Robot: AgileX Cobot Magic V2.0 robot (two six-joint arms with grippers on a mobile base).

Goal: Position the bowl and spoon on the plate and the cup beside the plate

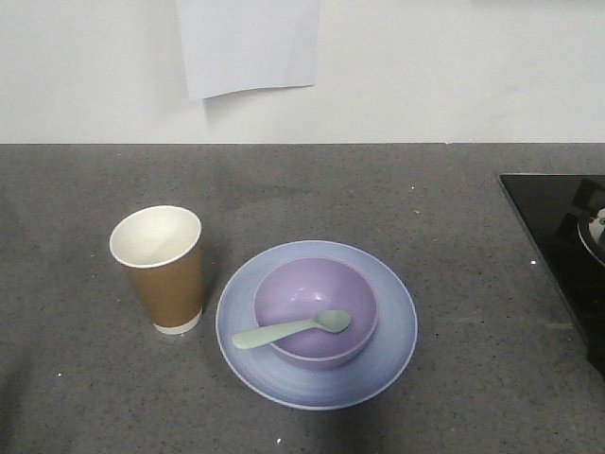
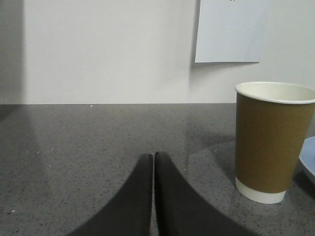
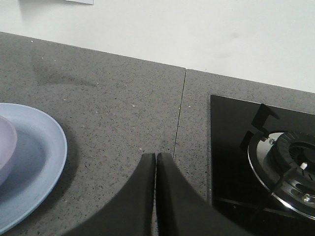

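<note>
The bowl [image 1: 316, 310] is sitting on the plate [image 1: 392, 326] mid-bench, the spoon [image 1: 291, 329] is leaning over its rim, and the cup [image 1: 159, 270] is standing just beside. Both the left gripper [image 2: 154, 158] and right gripper [image 3: 156, 158] are clenched on nothing. A careless left-arm swing risks toppling the cup.

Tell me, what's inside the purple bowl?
The mint-green spoon: its head lies inside the bowl and its handle sticks out over the rim. Nothing else shows inside. The plate under the bowl is partly hidden.
</note>
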